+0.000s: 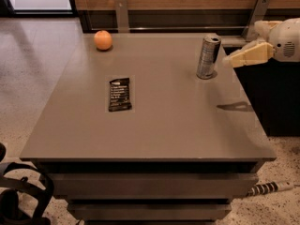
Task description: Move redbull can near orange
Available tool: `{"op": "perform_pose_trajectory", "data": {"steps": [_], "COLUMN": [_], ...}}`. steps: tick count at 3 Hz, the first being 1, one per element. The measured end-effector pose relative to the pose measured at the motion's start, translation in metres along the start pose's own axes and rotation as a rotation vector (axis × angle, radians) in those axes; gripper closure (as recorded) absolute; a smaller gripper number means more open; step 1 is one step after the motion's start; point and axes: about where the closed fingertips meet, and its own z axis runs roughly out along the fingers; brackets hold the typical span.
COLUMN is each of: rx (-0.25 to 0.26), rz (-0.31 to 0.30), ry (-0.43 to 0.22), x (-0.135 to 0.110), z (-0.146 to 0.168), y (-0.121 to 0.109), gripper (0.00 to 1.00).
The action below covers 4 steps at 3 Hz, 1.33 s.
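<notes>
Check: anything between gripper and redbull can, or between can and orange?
Nothing visible. The gripper hangs just right of the redbull can, with open space between. The line to the orange crosses bare tabletop; the black snack-bar wrapper lies off it, nearer the camera.

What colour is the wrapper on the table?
Wrapper: black with white print, camera view. Pincer hangs beside the can.

Office-like room, terrazzo floor (33,78), gripper (230,61) at right

The gripper (233,60) sits just right of the redbull can (207,56) — its arm (287,43) cut off by the right edge. The can's markings are blurred — print on the black wrapper (120,93) is too small to read.
</notes>
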Motion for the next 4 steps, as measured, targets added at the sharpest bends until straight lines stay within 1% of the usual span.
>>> {"op": "perform_pose_trajectory", "data": {"steps": [1, 2, 3, 4], "rx": [-0.017, -0.021, -0.022, -0.018], "rz": [0.044, 0.077, 0.091, 0.102], "ry": [-0.066, -0.138, -0.17, -0.222], "x": [0.006, 0.01, 0.013, 0.021], "z": [0.029, 0.054, 0.067, 0.078], "y": [-0.013, -0.026, -0.032, -0.039], "gripper": [0.0, 0.0, 0.0, 0.0]}}
